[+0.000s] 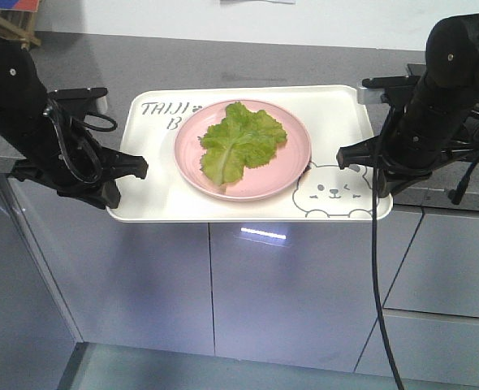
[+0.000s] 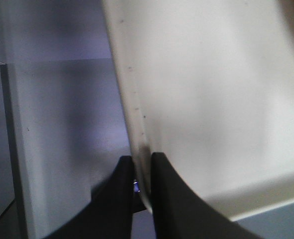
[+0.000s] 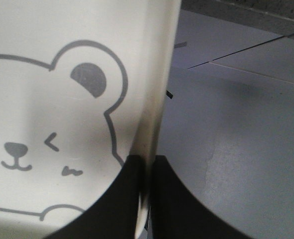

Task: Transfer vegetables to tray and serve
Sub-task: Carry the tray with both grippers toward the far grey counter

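Clamped on rims of cream-white rectangular plastic tray [image 1: 160, 201] — left tool [image 1: 139, 167], right tool [image 1: 345, 154]; ruffled green lettuce leaf [image 1: 239, 142] atop round pink plate [image 1: 282, 171].

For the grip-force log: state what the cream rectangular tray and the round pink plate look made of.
Cream rectangular tray: likely plastic, smooth satin finish, thin moulded rim. Round pink plate: plastic or glazed ceramic, unclear; smooth, soft sheen.

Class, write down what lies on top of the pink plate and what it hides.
One lettuce leaf lies on the plate, which sits on the tray. The plate's middle under the leaf is covered, so anything there cannot be seen.
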Controlling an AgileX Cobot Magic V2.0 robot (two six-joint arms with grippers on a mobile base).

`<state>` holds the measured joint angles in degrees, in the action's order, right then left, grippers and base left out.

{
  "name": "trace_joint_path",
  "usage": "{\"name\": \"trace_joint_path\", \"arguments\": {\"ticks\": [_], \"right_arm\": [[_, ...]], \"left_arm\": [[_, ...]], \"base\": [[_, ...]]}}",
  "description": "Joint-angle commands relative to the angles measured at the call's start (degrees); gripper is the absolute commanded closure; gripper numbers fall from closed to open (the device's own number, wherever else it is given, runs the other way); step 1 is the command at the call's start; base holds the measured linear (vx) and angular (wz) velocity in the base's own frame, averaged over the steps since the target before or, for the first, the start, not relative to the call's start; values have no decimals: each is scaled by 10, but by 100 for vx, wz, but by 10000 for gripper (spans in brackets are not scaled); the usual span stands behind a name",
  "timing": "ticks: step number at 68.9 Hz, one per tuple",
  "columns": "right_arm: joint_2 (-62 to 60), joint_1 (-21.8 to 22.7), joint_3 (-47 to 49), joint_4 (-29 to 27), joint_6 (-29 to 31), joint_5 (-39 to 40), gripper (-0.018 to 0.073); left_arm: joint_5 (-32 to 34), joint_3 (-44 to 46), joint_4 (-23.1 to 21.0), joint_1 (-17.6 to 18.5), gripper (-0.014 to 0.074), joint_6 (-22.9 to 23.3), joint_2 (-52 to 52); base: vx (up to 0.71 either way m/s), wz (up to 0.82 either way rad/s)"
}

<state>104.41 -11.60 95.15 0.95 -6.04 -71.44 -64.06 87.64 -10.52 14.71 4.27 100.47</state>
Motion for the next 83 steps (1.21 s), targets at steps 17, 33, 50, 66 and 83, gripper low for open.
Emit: {"name": "trace_joint_path", "arguments": {"ticks": [17, 33, 50, 66, 83], "right_arm": [[-34, -3, 16, -14, 15, 30, 568], [-34, -3, 16, -14, 15, 30, 568], [-34, -3, 16, -14, 15, 30, 568], [-34, -3, 16, -14, 15, 30, 568], [-34, -3, 16, -14, 15, 30, 568]], "left_arm": [[28, 22, -42, 10, 603, -15, -36], [28, 22, -42, 10, 603, -15, -36], [28, 22, -42, 10, 603, -15, -36], [28, 22, -42, 10, 603, -15, -36], [28, 22, -42, 10, 603, -15, -36]], "base": [[7, -7], [7, 0], [7, 2], [7, -3], [7, -4]]}}
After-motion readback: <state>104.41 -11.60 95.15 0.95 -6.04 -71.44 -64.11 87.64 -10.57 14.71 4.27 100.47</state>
